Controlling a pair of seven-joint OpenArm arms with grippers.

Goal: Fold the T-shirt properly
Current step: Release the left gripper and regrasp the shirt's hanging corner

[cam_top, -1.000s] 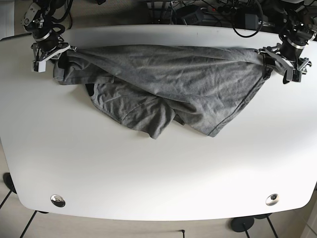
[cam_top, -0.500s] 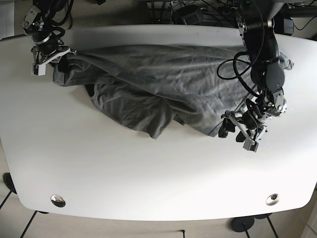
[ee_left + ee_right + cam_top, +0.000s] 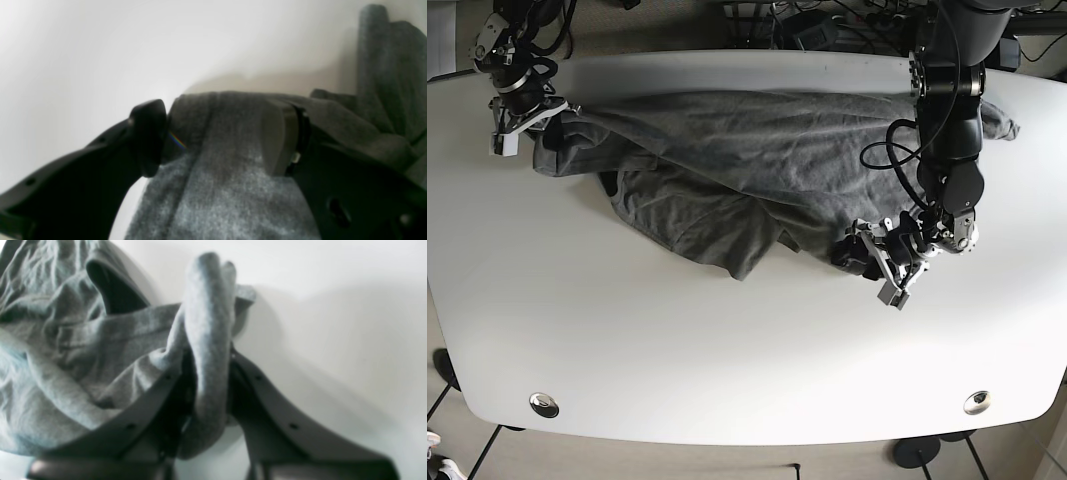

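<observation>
Base view shows you the grey T-shirt (image 3: 747, 160) lying crumpled across the white worktop (image 3: 727, 360), spread from 10 o'clock to 4 o'clock. Your left hand (image 3: 872, 262) sits at the shirt's lower hem near 4 o'clock, with fabric gathered between its fingers (image 3: 146, 136), which are still open. Your right hand (image 3: 522, 120) at 10 o'clock is clamped on a bunched fold of the T-shirt.

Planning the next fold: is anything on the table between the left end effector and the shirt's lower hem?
Nothing visible. The left end effector is already at the shirt hem, with cloth between its fingers. The table around it shows no other objects.
</observation>
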